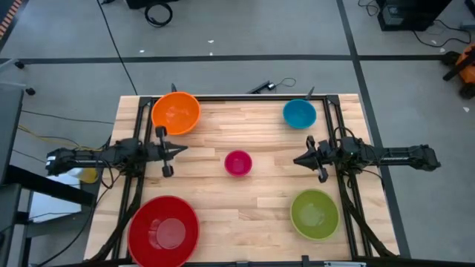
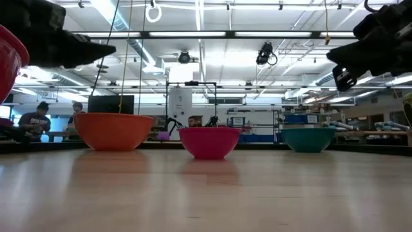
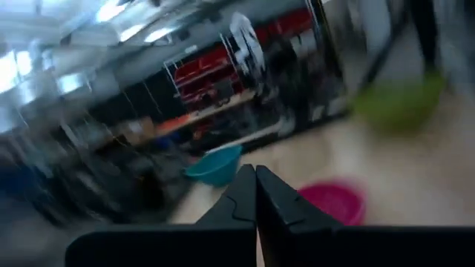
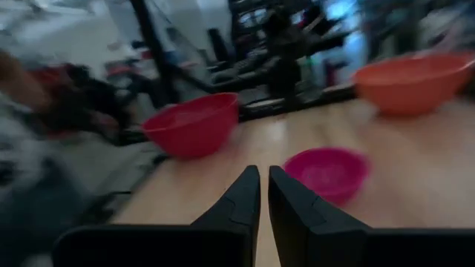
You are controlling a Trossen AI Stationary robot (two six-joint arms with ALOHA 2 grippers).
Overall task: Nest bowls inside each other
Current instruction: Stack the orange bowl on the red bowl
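Note:
Five bowls stand apart, each on its base on the wooden table [image 1: 245, 200]: the orange bowl [image 1: 176, 113] at the far left, the blue bowl [image 1: 299, 113] at the far right, the small magenta bowl [image 1: 238, 163] in the middle, the large red bowl [image 1: 163, 230] at the near left and the lime green bowl [image 1: 315, 214] at the near right. My left gripper [image 1: 184, 150] hangs shut above the table's left side, pointing level toward the magenta bowl [image 3: 334, 200]. Opposite it, my right gripper [image 1: 297, 159] is also shut and points at the magenta bowl [image 4: 326, 170]. Neither holds anything.
Black frame rails [image 1: 133, 185] run along the table's left and right sides under the arms. Bare wood lies between the bowls around the middle. Beyond the far edge, people [image 2: 35, 119] sit in the room.

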